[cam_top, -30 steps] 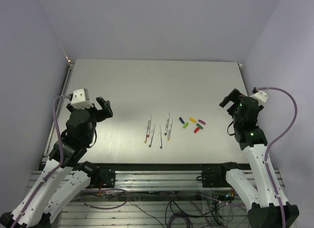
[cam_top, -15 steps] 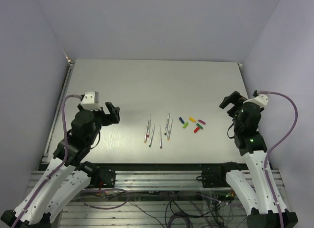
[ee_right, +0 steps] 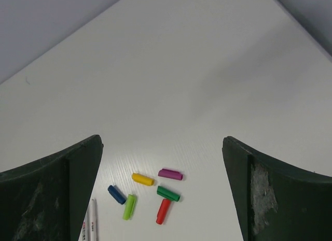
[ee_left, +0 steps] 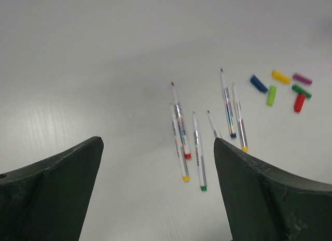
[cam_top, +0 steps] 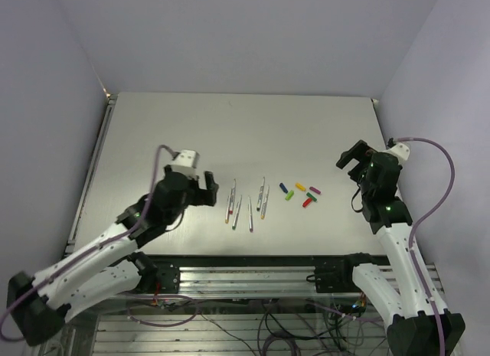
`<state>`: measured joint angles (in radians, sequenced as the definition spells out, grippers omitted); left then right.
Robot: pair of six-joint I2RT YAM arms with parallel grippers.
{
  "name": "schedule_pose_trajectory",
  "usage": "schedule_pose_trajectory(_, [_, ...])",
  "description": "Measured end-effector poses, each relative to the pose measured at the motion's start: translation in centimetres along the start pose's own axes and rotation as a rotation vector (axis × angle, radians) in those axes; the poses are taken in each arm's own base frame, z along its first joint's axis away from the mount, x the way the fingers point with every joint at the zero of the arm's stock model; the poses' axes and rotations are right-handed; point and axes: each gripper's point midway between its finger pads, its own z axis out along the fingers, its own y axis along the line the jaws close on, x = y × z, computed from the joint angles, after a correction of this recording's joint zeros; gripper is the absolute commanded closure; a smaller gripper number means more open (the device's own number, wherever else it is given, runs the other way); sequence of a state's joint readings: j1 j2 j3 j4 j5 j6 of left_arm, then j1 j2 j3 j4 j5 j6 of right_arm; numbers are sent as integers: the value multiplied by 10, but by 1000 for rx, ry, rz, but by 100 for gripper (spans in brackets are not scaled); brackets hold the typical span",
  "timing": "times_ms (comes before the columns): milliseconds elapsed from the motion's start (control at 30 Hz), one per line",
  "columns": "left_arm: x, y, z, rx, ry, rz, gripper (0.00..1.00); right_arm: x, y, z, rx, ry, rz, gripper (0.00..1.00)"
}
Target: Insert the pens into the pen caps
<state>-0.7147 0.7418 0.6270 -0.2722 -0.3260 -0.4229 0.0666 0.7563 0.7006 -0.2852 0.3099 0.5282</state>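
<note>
Several silvery pens (cam_top: pixel 246 204) lie side by side near the table's front centre; they also show in the left wrist view (ee_left: pixel 198 147). Right of them lie the pen caps (cam_top: pixel 301 194): yellow (ee_right: pixel 142 179), magenta (ee_right: pixel 170 174), dark green (ee_right: pixel 168 193), red (ee_right: pixel 163 211), blue (ee_right: pixel 116 194) and light green (ee_right: pixel 129 207). My left gripper (cam_top: pixel 207 189) is open and empty, just left of the pens. In its own view (ee_left: pixel 158 142) the pens lie between and beyond its fingers. My right gripper (cam_top: pixel 354 158) is open and empty, right of the caps, which lie ahead of it (ee_right: pixel 162 140).
The white table (cam_top: pixel 191 134) is walled by pale panels at the back and both sides. A metal rail (cam_top: pixel 245 268) with cables runs along the near edge between the arm bases.
My left arm has swung right and forward, bringing its open gripper from the table's left side close to the pens. My right gripper has shifted slightly left.
</note>
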Motion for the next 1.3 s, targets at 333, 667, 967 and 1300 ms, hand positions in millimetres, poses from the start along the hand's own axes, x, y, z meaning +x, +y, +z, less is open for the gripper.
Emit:
schedule_pose_trajectory(333, [29, -29, 30, -15, 67, 65, 1, 5, 10, -5, -66, 28, -16, 9])
schedule_pose_trajectory(667, [47, -18, 24, -38, 74, -21, 2, 26, 13, 2, -121, 85, -92, 51])
schedule_pose_trajectory(967, [74, -9, 24, -61, 129, -47, 1, 63, 13, 21, -138, 229, -184, 49])
schedule_pose_trajectory(1300, [118, -11, 37, -91, 243, 37, 29, 76, 15, 26, -166, 281, -223, 49])
